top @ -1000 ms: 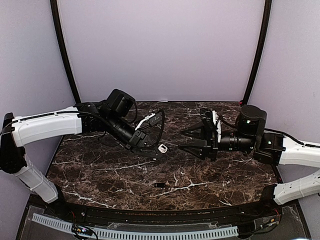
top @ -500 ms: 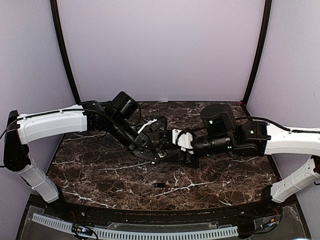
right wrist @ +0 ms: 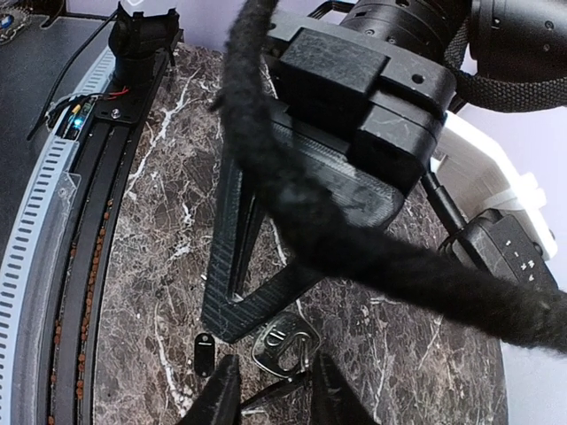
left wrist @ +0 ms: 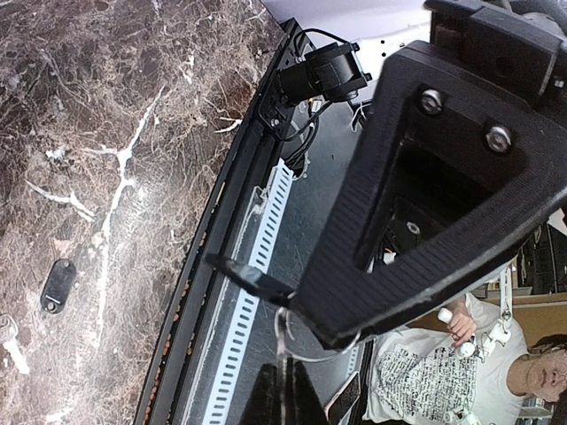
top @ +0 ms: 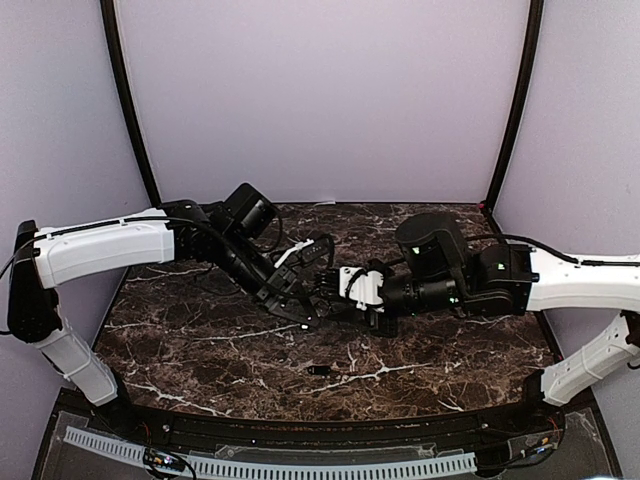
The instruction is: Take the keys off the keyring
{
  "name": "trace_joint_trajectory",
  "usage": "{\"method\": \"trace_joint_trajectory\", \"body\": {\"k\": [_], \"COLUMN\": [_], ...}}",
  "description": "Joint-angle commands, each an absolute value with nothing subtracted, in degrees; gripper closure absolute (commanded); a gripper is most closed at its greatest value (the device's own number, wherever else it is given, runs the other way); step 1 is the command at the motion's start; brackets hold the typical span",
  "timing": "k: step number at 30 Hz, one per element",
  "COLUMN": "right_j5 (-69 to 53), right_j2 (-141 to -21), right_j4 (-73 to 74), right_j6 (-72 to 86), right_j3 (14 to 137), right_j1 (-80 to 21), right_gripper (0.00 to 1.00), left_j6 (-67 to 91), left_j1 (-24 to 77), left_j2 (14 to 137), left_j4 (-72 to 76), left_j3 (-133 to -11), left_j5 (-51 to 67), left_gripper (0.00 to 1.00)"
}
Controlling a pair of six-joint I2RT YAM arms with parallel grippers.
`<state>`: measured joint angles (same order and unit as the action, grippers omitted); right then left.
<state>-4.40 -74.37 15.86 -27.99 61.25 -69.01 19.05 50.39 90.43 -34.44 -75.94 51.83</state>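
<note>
The left gripper (top: 309,317) is pinched tight on the keyring (right wrist: 285,341); the right gripper (right wrist: 275,390) has its fingers partly apart, straddling the ring's lower edge. 1 dark key (top: 318,370) lies loose on the table (top: 200,340).

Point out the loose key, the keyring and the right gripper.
loose key (right wrist: 205,353), right wrist view, middle of its dark body.
keyring (right wrist: 285,341), right wrist view, its silvery metal.
right gripper (right wrist: 275,390), right wrist view, midway between its fingers.

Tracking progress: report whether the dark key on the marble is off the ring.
Off: the dark key lies alone on the marble, apart from the keyring.
</note>
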Motion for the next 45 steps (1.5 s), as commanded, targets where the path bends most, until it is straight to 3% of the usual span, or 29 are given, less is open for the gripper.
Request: {"method": "trace_joint_trajectory", "body": {"k": [1,15,20,34,45], "right_j5": [-3.24,1.60,2.83,-13.42,-21.74], "right_j2": [-74.82,-77.27,-76.02,-72.58,-75.62], "right_j4": [12.34,11.96,8.11,-31.72,-45.26], "right_j6": [-28.37,-29.19,-27.11,4.53,15.49], "right_j3": [63.56,64.27,61.96,46.31,43.42], "right_j1": [-69.82,-70.92,-70.82,-64.81,-62.27], "right_gripper": [0.76,1.00,1.00,1.00,1.00], "left_j6": [17.98,17.39,17.87,22.05,21.58], "left_j1": [50.36,50.36,50.36,50.36,50.38], "left_j2": [90.45,89.77,88.50,81.99,81.24], "left_j4": [-35.89,-36.26,-34.34,-18.53,-14.58], "left_j3": [-77.52,-77.44,-76.00,-69.23,-68.55], "left_j5": [53.11,52.65,51.51,52.08,53.98], "left_gripper": [1.00,1.00,1.00,1.00,1.00]}}
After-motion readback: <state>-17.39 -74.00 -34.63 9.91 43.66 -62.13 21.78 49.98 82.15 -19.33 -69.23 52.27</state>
